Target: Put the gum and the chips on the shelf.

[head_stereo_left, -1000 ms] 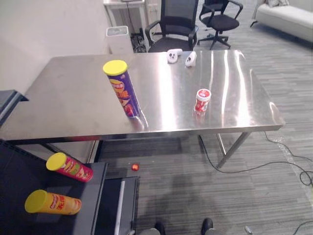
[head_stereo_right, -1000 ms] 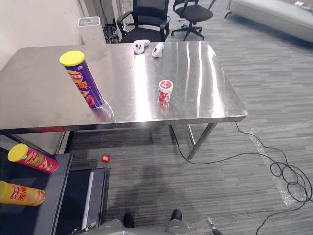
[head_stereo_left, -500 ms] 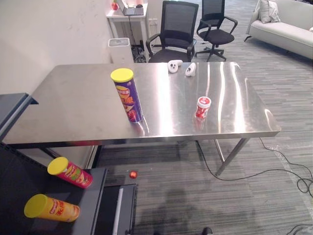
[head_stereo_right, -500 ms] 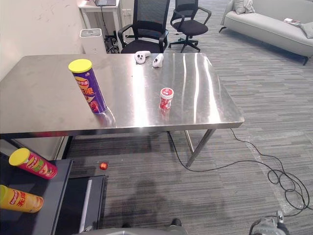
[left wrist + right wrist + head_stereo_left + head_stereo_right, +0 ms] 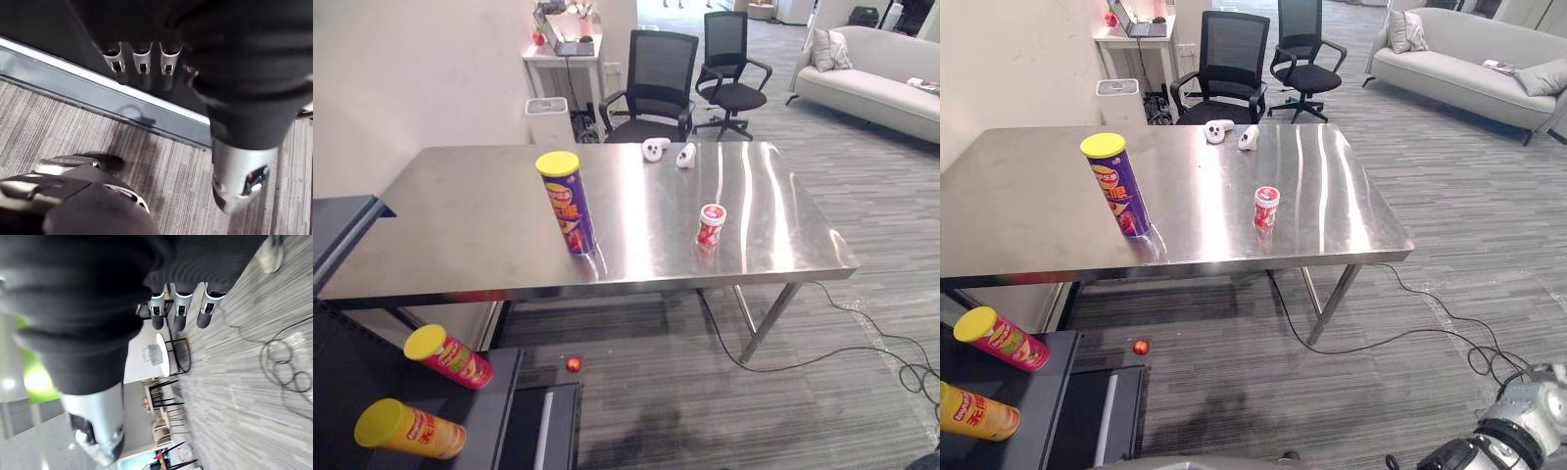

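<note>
Office floor with grey carpet (image 5: 822,392), steel table (image 5: 460,215) in the middle.

Left eye view:
- purple chips can (image 5: 568,206), yellow lid, upright, left of centre, near the table's front edge
- gum (image 5: 711,224), small red tub with a white lid, upright, right of centre, also near the front edge and well apart from the can
- two white controllers (image 5: 653,149) side by side at the far edge
- black shelf (image 5: 352,362) below the table's front left corner
- on the shelf, standing upright: red can (image 5: 450,357) and yellow can (image 5: 411,429), both with yellow lids
- small red ball (image 5: 574,364) on the carpet under the front edge
- white bin (image 5: 548,117) and two office chairs (image 5: 656,73) behind the table

Right eye view: same layout. Gum and purple can are on the table, neither is on the shelf. Grey sofa (image 5: 1469,64) at the far right.

Left wrist view: left hand (image 5: 142,58) hangs over a dark panel with a pale metal edge strip (image 5: 146,105) and carpet. Fingers are loose and near straight, thumb (image 5: 237,176) apart from them, nothing in the hand.

Right wrist view: right hand (image 5: 181,308) hangs over carpet. Fingers are relaxed, thumb (image 5: 95,431) apart, nothing held.
</note>
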Available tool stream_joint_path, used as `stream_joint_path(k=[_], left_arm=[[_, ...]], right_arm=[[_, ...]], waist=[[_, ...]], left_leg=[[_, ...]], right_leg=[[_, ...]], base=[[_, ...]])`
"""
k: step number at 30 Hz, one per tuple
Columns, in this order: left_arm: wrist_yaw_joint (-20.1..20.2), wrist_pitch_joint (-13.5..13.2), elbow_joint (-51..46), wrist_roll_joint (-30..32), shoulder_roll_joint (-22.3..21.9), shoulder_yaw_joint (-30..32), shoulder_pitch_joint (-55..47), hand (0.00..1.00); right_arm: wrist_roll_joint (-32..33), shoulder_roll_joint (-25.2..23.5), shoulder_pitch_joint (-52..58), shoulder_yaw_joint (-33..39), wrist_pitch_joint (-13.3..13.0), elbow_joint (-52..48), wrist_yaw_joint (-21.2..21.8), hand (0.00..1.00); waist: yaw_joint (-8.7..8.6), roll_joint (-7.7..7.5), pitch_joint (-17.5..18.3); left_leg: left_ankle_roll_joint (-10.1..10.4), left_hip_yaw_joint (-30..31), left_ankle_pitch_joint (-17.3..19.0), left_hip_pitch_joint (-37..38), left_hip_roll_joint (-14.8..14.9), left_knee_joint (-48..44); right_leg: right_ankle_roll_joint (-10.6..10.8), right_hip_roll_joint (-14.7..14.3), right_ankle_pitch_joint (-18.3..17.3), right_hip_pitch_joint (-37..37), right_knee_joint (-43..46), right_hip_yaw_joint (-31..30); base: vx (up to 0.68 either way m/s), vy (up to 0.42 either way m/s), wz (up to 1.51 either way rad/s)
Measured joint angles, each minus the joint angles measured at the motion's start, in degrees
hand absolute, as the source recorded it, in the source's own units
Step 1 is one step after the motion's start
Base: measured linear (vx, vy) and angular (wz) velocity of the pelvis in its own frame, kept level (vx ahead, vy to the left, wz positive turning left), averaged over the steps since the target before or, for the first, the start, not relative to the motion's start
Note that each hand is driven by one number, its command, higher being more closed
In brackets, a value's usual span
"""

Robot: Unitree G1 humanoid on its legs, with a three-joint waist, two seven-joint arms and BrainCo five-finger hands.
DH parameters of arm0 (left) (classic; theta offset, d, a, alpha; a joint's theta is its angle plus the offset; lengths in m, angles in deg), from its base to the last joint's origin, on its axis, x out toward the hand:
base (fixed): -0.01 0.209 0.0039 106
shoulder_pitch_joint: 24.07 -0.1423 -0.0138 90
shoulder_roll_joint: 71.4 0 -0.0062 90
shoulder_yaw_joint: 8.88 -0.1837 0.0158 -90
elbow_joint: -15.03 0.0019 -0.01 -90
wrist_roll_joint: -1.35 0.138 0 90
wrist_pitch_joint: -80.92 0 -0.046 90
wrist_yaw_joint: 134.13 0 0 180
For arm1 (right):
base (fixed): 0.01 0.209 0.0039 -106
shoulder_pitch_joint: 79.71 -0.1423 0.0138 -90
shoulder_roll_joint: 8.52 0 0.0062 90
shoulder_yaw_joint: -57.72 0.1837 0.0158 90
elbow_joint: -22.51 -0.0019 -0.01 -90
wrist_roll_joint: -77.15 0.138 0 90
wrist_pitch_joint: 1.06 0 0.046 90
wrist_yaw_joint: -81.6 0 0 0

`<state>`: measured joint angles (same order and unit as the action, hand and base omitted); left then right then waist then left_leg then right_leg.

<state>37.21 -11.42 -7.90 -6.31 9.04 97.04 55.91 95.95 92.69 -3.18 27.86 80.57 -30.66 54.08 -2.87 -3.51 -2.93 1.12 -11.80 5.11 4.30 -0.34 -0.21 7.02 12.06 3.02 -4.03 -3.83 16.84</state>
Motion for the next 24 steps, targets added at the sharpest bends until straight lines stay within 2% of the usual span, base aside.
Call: stream_joint_path(k=[4,6,9,10,15,19,23,24], left_arm=[[0.0,0.0,-1.3,0.1,-0.2,-0.6,-0.9,0.0],[0.0,0.0,-1.6,0.9,-0.3,-1.0,-1.1,0.0],[0.2,0.0,-1.8,1.7,-0.3,-1.0,-1.4,0.0],[0.3,0.0,-2.0,1.8,-0.3,-1.0,-1.6,0.0],[0.4,0.0,-2.8,1.8,-0.7,-1.0,-2.1,0.0],[0.4,0.0,-3.9,1.7,-1.2,-0.9,-2.7,0.0],[0.4,0.0,-4.4,1.7,-1.2,-0.9,-2.8,0.0],[0.4,0.0,-4.4,1.7,-1.2,-0.9,-2.8,0.0]], right_arm=[[-2.7,0.0,-0.1,-5.3,-0.5,-8.1,0.0,0.0],[-5.0,0.0,-0.1,-8.4,-0.6,-12.1,0.8,0.0],[-7.8,0.0,-0.1,-12.9,-0.6,-16.0,4.0,0.0],[-9.0,0.0,-0.1,-16.6,-0.6,-18.0,6.1,0.0],[-10.0,0.0,-0.6,-23.5,-0.5,-20.5,10.2,0.0],[-10.1,0.0,-1.7,-29.9,-0.5,-20.9,13.4,0.0],[-11.3,-0.3,-2.3,-36.0,-0.3,-20.9,15.6,0.0],[-11.7,-0.4,-2.4,-37.4,-0.2,-20.9,16.2,0.0]], waist=[[0.62,0.33,0.2],[1.58,0.38,0.1],[1.57,0.42,0.1],[1.84,0.36,0.0],[3.32,0.59,-0.5],[4.61,0.97,-2.1],[5.18,1.32,-3.3],[5.29,1.02,-3.8]], left_leg=[[0.0,0.0,0.0,-0.2,0.0,0.0],[-0.1,0.2,-0.1,-0.4,-0.1,0.0],[-0.2,1.3,-0.2,-1.2,-0.2,-0.1],[-0.4,1.8,-0.3,-1.5,-0.3,-0.1],[-0.6,3.4,-0.4,-2.2,-0.6,-0.4],[-0.7,5.0,-0.5,-2.6,-0.9,-0.9],[-0.9,6.8,-0.6,-4.1,-1.4,-1.8],[-0.9,7.2,-0.6,-4.3,-1.4,-1.8]], right_leg=[[0.0,0.1,0.0,0.3,0.0,0.1],[0.0,0.1,0.0,0.4,0.0,0.3],[0.0,0.3,0.0,0.6,0.0,1.3],[0.3,0.3,0.2,0.6,0.0,1.8],[0.3,0.6,0.2,0.4,0.0,3.4],[0.3,0.9,0.1,-0.4,0.0,5.0],[0.3,1.3,0.1,-0.2,0.1,6.7],[0.3,1.3,0.1,-0.3,0.1,7.0]], base=[[0.0,0.0,-0.01],[0.0,0.0,0.02],[0.0,-0.001,0.17],[0.01,-0.003,0.17],[0.01,-0.001,0.19],[0.0,0.001,0.22],[-0.01,0.002,0.22],[0.0,-0.001,0.15]])
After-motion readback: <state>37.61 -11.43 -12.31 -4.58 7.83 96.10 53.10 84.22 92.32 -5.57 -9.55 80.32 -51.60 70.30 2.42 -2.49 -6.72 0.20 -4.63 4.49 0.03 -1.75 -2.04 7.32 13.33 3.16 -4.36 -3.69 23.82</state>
